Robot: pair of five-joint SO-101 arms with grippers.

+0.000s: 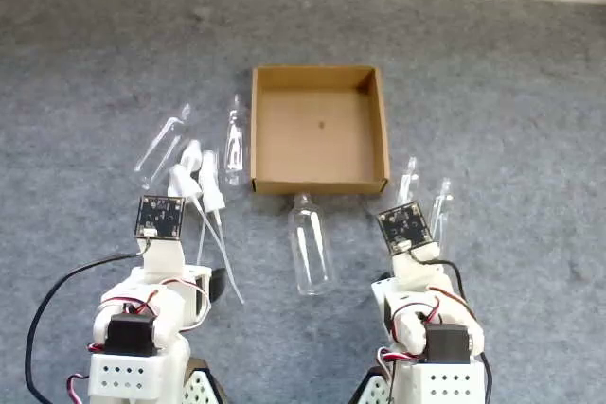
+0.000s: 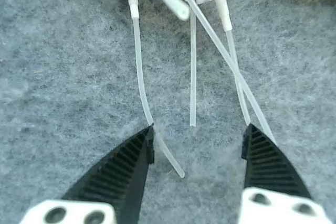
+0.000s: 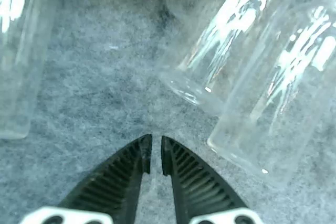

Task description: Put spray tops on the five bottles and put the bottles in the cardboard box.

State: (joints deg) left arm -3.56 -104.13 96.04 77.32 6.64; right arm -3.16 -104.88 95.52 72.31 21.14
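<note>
**Several crossed tubes under one open gripper**

Your left gripper (image 2: pixel 199 135) hangs partly open and empty over the dip tubes (image 2: pixel 192 77) of the spray tops (image 1: pixel 189 177), which lie left of the cardboard box (image 1: pixel 284 139). Their heads face the far edge and the tubes trail back toward the arm, so the long axis runs roughly front to back. Two tubes cross, so closing here would likely pinch several and drag the tops together. Your right gripper (image 3: pixel 156 145), closed to a sliver on nothing, sits just beside two lying bottles (image 3: pixel 226 51).
</note>
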